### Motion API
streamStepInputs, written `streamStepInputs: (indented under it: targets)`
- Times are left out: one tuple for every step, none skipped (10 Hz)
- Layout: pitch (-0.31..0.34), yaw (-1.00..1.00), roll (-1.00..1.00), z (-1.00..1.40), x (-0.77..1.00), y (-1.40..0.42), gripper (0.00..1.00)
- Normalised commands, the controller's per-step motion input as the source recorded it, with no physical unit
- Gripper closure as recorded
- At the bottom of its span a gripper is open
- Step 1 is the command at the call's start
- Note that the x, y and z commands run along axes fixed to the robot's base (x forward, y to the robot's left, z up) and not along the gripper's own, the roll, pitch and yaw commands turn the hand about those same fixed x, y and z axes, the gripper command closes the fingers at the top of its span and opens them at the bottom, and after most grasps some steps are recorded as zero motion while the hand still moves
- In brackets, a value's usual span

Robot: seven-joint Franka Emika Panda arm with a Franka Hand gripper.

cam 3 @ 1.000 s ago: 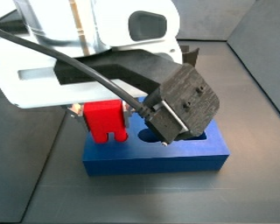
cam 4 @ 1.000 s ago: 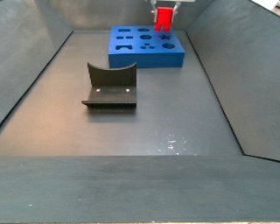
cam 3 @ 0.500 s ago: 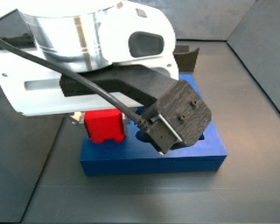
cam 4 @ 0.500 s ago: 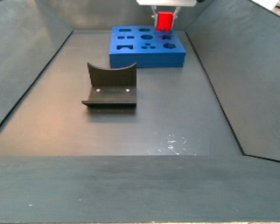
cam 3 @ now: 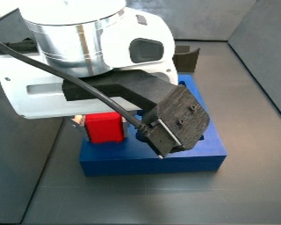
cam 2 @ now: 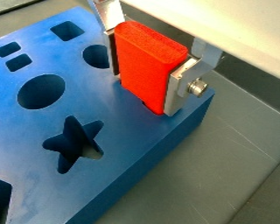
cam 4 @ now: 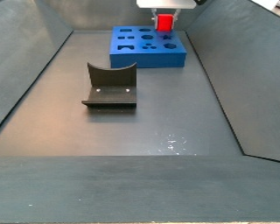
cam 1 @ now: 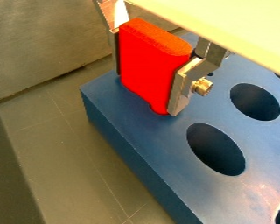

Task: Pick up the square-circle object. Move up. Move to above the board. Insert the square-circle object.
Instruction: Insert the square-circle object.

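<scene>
The bright red square-circle object [cam 1: 149, 66] is held upright between my gripper's [cam 1: 150, 59] silver fingers [cam 1: 187, 86]. Its lower end goes down into the top of the blue board [cam 1: 143, 149] near a corner. It shows the same way in the other wrist picture [cam 2: 145, 66], where the gripper [cam 2: 147, 61] is shut on it and the board [cam 2: 108, 175] shows star, circle and square holes. In a side view the red block [cam 3: 103, 128] sits low on the board [cam 3: 167, 163] under the white arm. In the far side view the block [cam 4: 164, 23] and board [cam 4: 136, 54] lie at the back.
The dark fixture [cam 4: 108, 87] stands on the grey floor in the middle of the bin. Grey sloped walls [cam 4: 25, 79] close in both sides. A dark camera block on the wrist [cam 3: 178, 119] hangs over the board.
The gripper has moved down with the red block. The block's legs, visible above the board a second ago, are now sunk into the board's top.
</scene>
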Motion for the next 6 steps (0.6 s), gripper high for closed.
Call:
streamStepInputs:
  targets:
    - [-0.187, 0.0, 0.13, -0.75, -0.08, 0.0, 1.0]
    - [-0.184, 0.0, 0.09, -0.89, -0.13, -0.01, 1.0]
    - [-0.154, 0.0, 0.07, -0.96, -0.05, 0.0, 1.0]
    - [-0.153, 0.0, 0.04, -0.95, 0.0, 0.0, 1.0]
    - [0.0, 0.0, 0.01, 0.0, 0.0, 0.0, 1.0]
    - [0.0, 0.0, 0.0, 0.0, 0.0, 0.0, 1.0]
